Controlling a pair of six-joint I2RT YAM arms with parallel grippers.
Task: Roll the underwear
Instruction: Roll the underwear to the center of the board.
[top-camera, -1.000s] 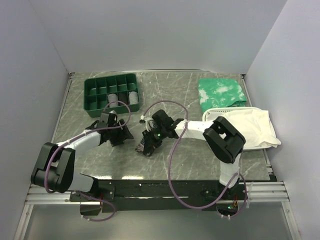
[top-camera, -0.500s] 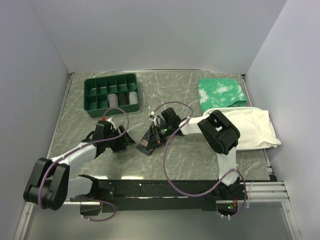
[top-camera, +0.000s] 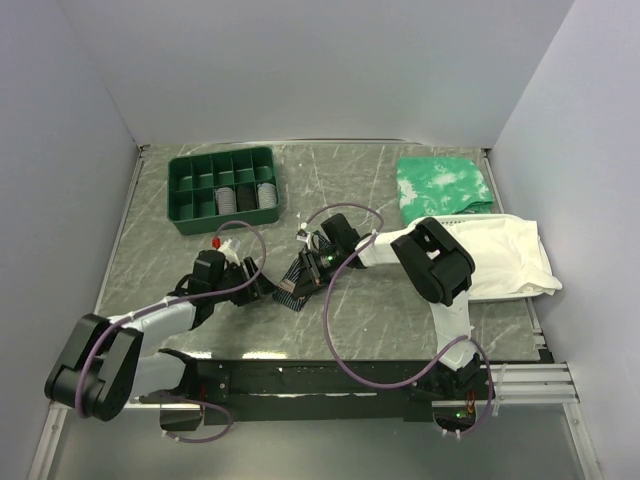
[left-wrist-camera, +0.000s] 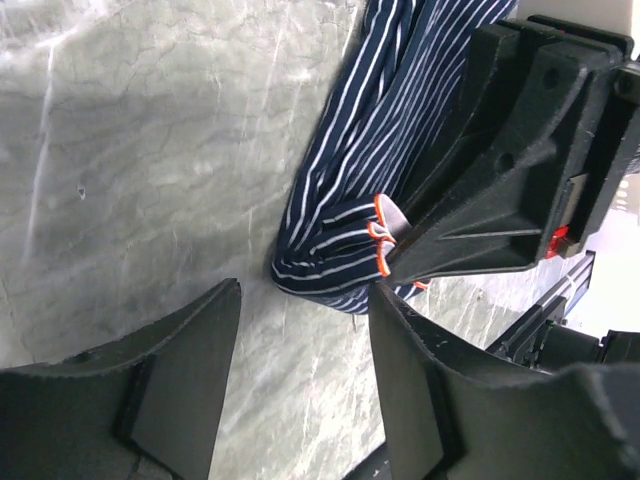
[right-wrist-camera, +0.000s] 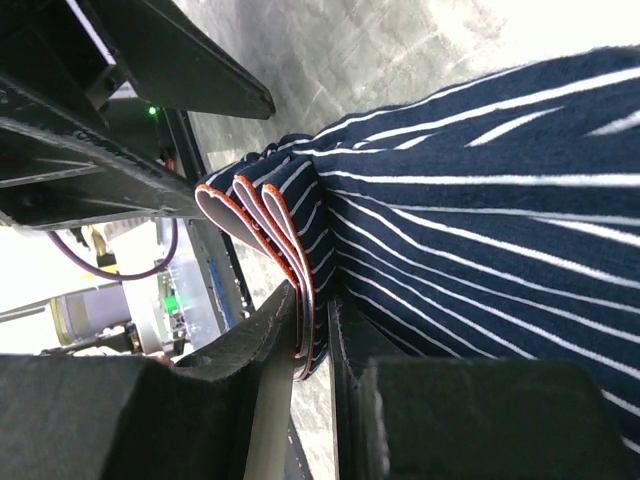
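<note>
From above, the underwear (top-camera: 293, 288) is seen bunched mid-table (top-camera: 380, 320), between the left gripper (top-camera: 258, 287) and the right gripper (top-camera: 308, 272). Bare tabletop is seen on the right, in front of the white cloth (top-camera: 515, 255). A green tray (top-camera: 222, 187) is set at the far left. Jaw states cannot be judged here.

In the left wrist view, the left jaws are shown spread and empty, with the garment's folded corner just beyond their tips.

In the right wrist view, orange-trimmed hem layers are pinched by the 2 right fingers. The fabric is cut off at the frame's edge.
</note>
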